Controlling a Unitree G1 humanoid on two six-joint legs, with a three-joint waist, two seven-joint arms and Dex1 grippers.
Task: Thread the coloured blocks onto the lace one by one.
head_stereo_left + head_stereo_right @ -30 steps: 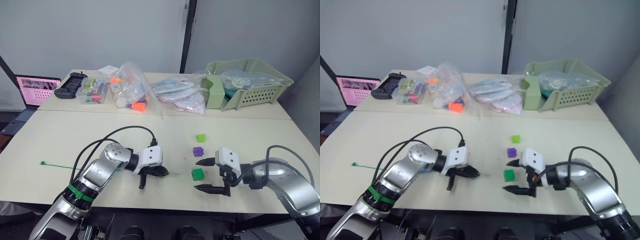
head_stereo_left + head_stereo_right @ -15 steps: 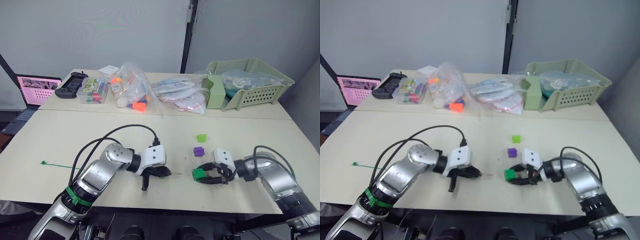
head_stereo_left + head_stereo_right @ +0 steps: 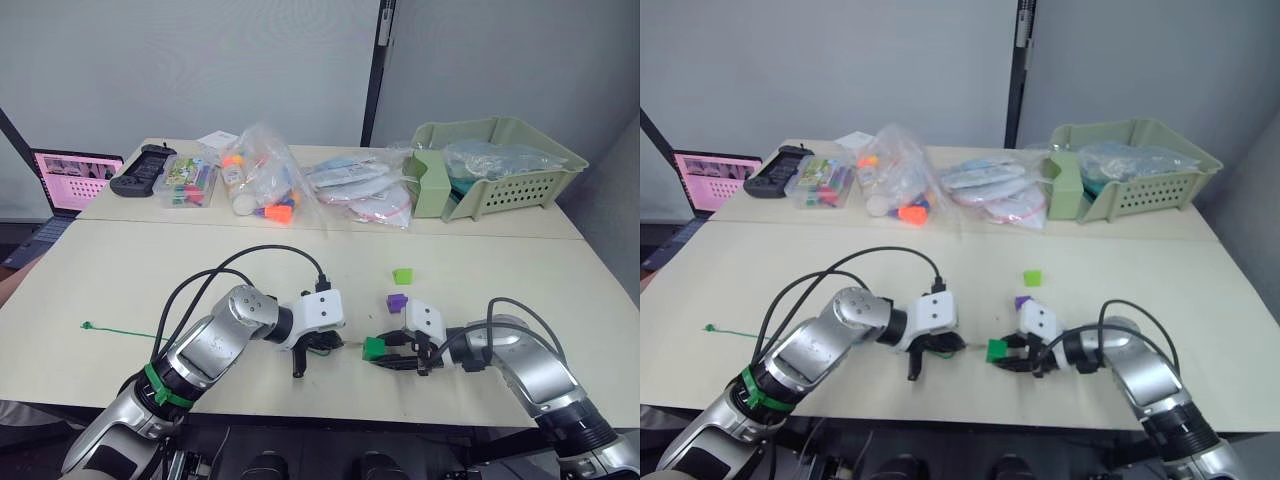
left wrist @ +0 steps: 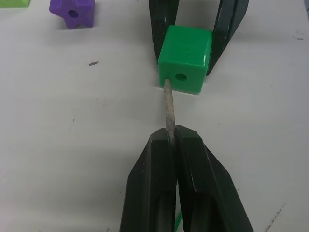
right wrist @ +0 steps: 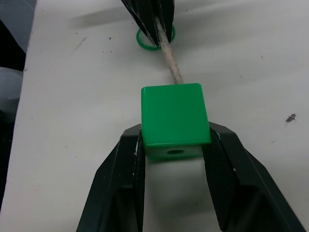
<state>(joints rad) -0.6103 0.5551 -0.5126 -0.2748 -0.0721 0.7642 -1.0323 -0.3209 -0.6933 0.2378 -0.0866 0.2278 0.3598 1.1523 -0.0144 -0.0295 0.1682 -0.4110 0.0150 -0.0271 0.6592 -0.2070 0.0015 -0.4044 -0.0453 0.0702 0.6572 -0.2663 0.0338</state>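
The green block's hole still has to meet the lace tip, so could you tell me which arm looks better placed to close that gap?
Probably the left: its pincer pinches the lace by its stiff tip beside the green block's hole. The right pincer just holds the block.

I see a glossy smooth plastic green block (image 4: 185,65), a rough matt lace tip (image 4: 169,107), and a matt, speckled table (image 4: 72,145).

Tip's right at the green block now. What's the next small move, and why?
Probably nudge the lace tip slightly sideways toward the hole, then push in. The left gripper pinches it; its end touches the green block just beside the hole, while the right gripper holds the block.
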